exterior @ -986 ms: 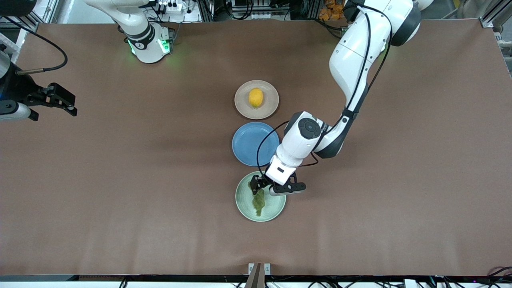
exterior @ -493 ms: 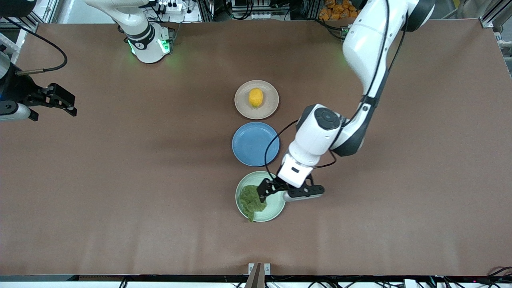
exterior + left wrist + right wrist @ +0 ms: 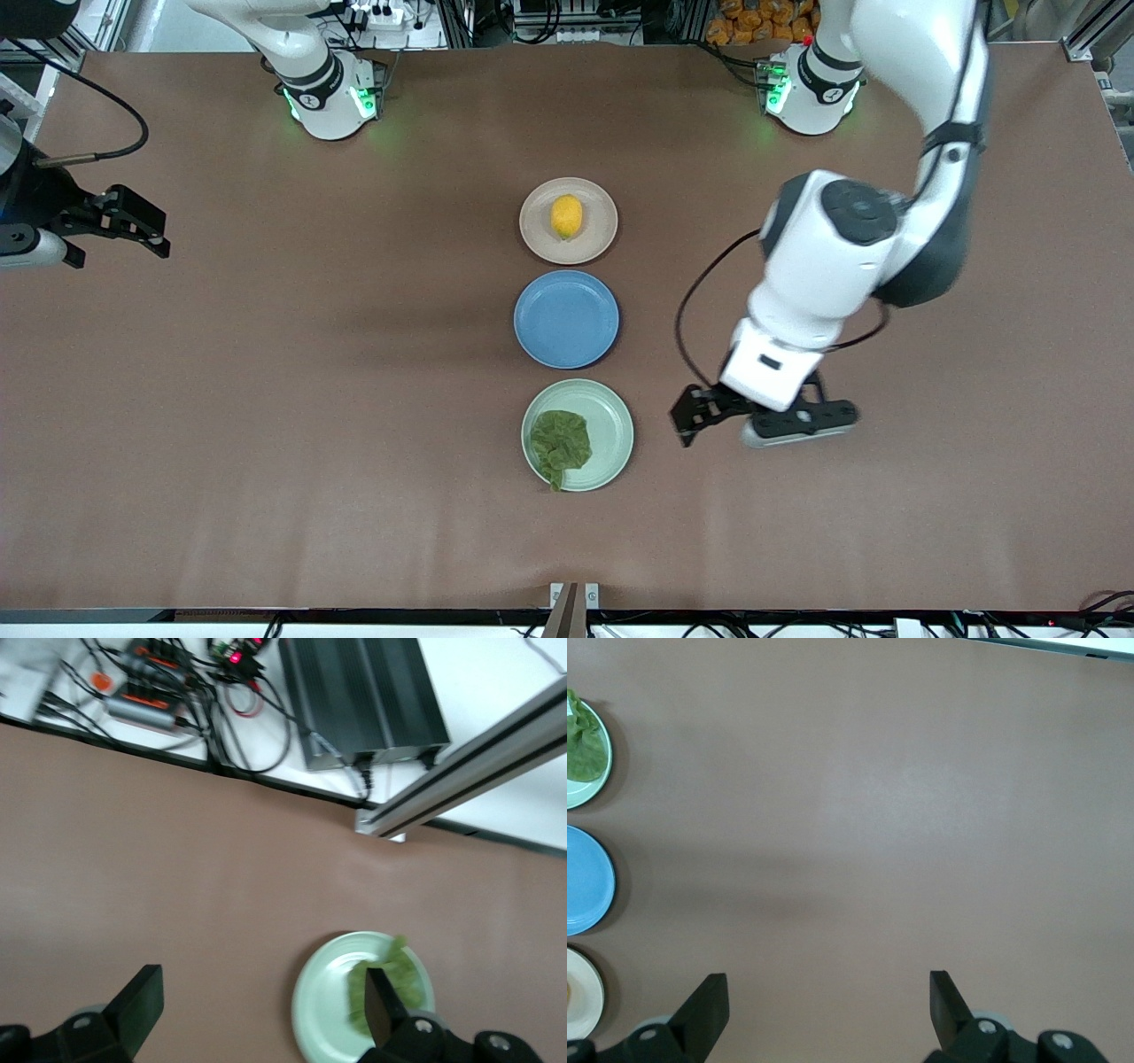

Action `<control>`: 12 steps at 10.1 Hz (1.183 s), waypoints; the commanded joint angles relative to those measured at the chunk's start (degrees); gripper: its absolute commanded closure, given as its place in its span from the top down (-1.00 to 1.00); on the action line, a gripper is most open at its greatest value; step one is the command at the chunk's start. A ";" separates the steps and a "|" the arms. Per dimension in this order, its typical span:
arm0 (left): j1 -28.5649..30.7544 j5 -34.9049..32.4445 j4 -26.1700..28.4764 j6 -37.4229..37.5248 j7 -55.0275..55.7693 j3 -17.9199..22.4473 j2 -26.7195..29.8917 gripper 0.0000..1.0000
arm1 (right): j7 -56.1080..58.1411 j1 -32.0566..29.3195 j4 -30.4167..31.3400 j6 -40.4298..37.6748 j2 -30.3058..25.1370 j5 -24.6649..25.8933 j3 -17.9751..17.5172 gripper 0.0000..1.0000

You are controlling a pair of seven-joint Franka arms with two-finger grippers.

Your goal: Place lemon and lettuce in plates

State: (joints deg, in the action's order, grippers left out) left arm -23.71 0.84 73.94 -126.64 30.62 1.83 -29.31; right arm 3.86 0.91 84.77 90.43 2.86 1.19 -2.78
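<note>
The lemon [image 3: 567, 217] lies on the beige-pink plate [image 3: 592, 244]. The lettuce [image 3: 560, 441] lies in the mint green plate [image 3: 611, 425], which is the plate nearest the front camera. The leaf sits toward the plate's right-arm side. My left gripper [image 3: 700, 419] is open and empty, up over bare table beside the green plate toward the left arm's end. Its wrist view shows the gripper [image 3: 261, 992], the green plate [image 3: 323, 1001] and the lettuce [image 3: 403, 967]. My right gripper [image 3: 155, 232] is open and empty, and waits at the right arm's end of the table [image 3: 828, 988].
An empty blue plate [image 3: 567, 319] sits between the two task plates. The right wrist view shows all three in a row: green plate [image 3: 580, 796] with lettuce [image 3: 580, 749], blue plate [image 3: 585, 881] and beige-pink plate [image 3: 585, 992]. Cables and boxes lie off the table's edge [image 3: 354, 691].
My left gripper let go of the lettuce, which now lies spread in the green plate. The gripper then rose and moved off toward the left arm's end. The right arm has not moved.
</note>
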 commanded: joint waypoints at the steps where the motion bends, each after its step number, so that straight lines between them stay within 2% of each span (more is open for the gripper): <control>1: 3.75 -1.10 2.34 9.96 -6.78 -0.51 6.17 1.00 | 0.44 -1.00 0.66 0.71 -0.58 -0.40 -0.74 1.00; 4: 7.96 -1.10 2.34 21.22 -13.29 -0.51 10.92 1.00 | 0.09 -0.65 0.57 0.63 -0.49 -0.23 -0.92 1.00; 7: 10.86 -1.19 2.43 31.16 -14.44 -0.42 15.06 1.00 | 0.18 -0.65 0.57 0.72 -0.40 -0.31 -0.92 1.00; 10: 13.51 -0.49 4.18 35.50 -17.34 -0.51 19.18 1.00 | 0.18 -0.74 0.57 0.72 -0.31 -0.31 -0.92 1.00; 12: 14.74 -0.49 8.82 35.85 -18.58 -0.60 23.40 1.00 | 0.09 -0.65 0.48 0.80 -0.22 -0.31 -0.92 1.00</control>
State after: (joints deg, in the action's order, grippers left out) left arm -9.93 0.78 77.31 -90.72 13.42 1.83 -10.48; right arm 3.86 0.90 84.97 90.87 2.98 1.17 -3.15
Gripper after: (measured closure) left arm 0.000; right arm 0.000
